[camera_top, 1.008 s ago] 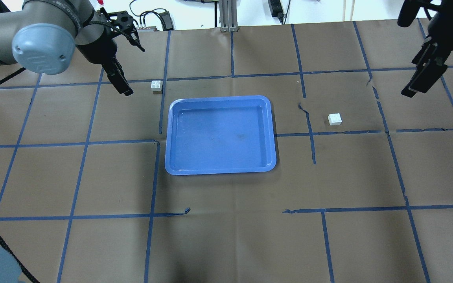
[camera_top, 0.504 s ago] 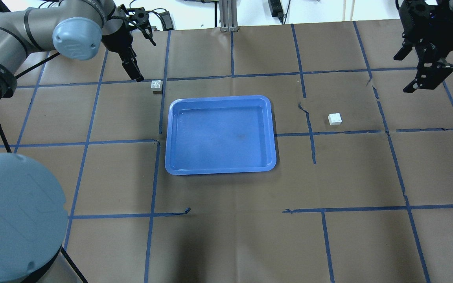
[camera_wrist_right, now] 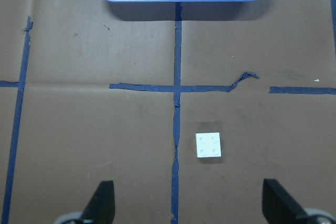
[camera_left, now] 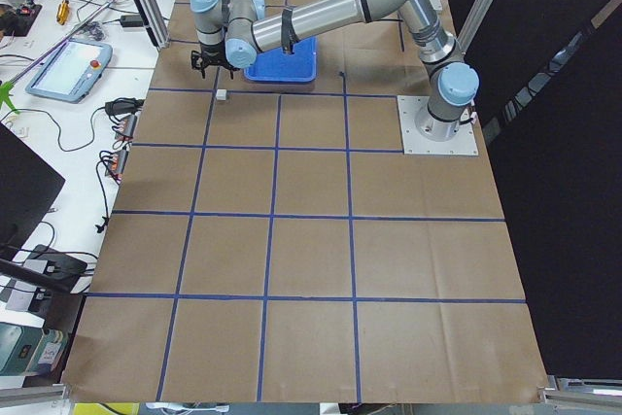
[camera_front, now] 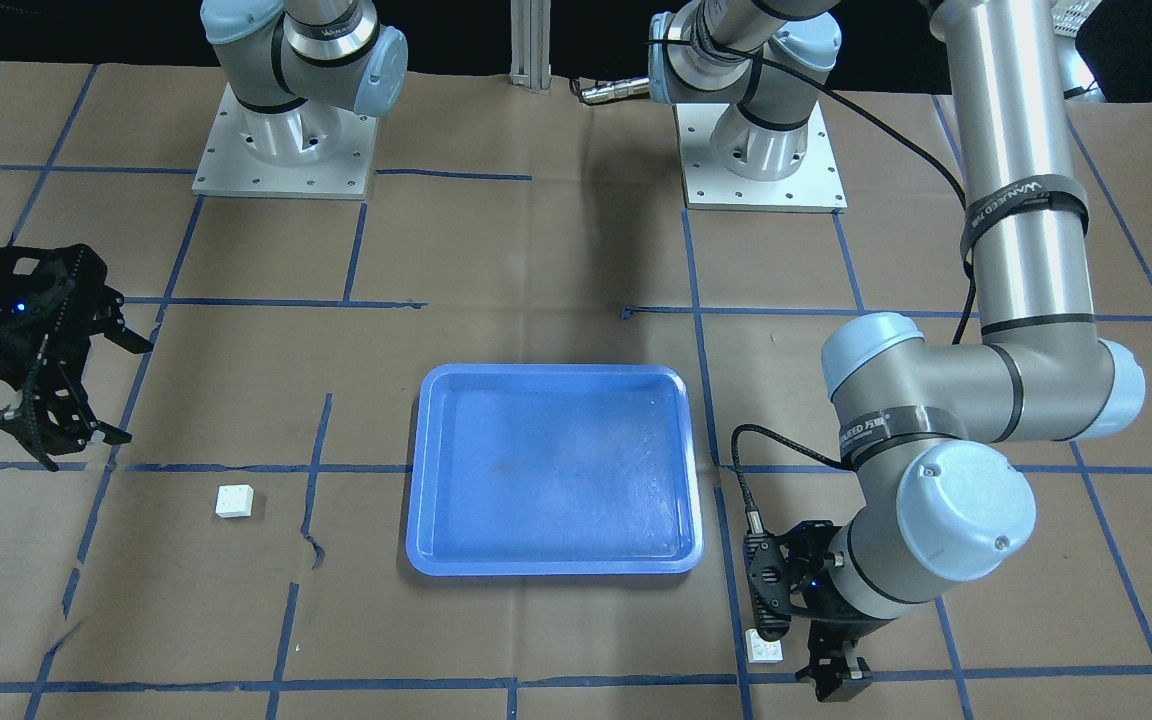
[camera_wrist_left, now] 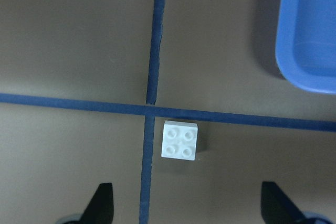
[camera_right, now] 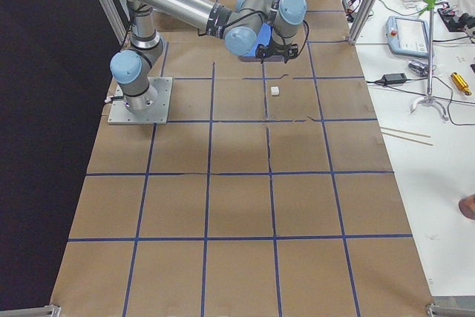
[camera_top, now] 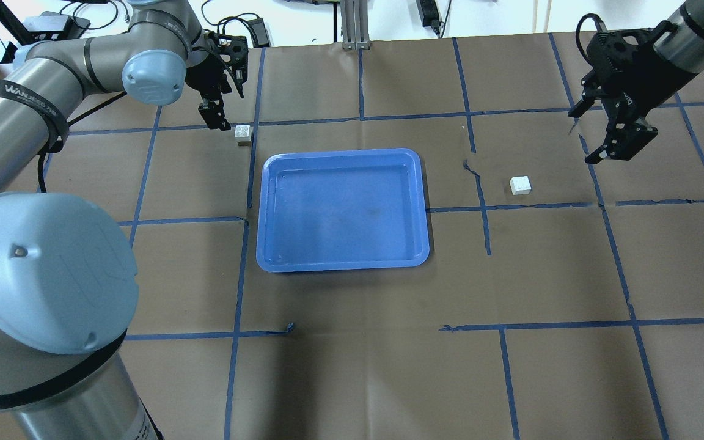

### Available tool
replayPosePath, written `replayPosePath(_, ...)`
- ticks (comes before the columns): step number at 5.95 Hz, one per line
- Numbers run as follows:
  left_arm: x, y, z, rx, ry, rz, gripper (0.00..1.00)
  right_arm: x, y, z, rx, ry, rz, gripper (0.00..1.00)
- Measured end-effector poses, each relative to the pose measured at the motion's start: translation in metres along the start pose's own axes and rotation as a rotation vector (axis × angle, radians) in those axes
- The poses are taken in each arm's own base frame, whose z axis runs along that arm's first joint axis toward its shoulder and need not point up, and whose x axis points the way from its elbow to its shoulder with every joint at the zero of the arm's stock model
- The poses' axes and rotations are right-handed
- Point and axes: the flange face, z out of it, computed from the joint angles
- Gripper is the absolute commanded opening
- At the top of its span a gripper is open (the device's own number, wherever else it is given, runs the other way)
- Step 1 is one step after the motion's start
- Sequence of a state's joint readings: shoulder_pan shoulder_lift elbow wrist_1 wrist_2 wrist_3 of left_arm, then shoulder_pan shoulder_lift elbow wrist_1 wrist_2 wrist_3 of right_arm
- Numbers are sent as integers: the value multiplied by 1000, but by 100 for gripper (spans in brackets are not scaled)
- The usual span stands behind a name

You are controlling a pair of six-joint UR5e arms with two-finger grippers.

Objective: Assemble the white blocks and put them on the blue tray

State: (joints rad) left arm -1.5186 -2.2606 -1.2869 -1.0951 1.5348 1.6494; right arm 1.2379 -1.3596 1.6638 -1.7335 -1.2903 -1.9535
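White square plastic bricks, left brick [camera_top: 242,133] and right brick [camera_top: 520,184], lie apart on the bench [camera_top: 358,366]. Left tool [camera_wrist_left: 189,208] and right tool [camera_wrist_right: 186,198] — both spread — have swung nearer; grasping looks next.

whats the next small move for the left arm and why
Probably lower the left gripper around the white block beneath it. Its jaws are open, and the block sits roughly centred between them, ungrasped on the table, outside the blue tray.
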Motion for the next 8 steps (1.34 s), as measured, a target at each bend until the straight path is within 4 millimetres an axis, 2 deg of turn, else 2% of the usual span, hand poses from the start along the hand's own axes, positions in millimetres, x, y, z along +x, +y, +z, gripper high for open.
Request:
replayPosePath(1, -3, 1, 27, 4, 15, 66, 98, -1, 11, 40, 5, 10, -23, 100)
replayPosePath(2, -5, 2, 44, 5, 18, 86, 94, -4, 22, 81, 4, 17, -64, 100)
replayPosePath(3, -5, 2, 52, 7, 22, 90, 92, -7, 31, 113, 8, 9, -86, 100)
replayPosePath(5, -5, 1, 62, 16, 31, 88, 55, -2, 46, 155, 24, -16, -82, 100)
replayPosePath(6, -6, 1, 65, 21, 28, 88, 18, 4, 49, 162, 28, 5, -83, 100)
replayPosePath(7, -7, 1, 65, 22, 20, 88, 4, 8, 48, 163, 44, 27, -80, 100)
replayPosePath(8, -7, 1, 63, 22, 13, 88, 0, 10, 47, 162, 59, 42, -76, 100)
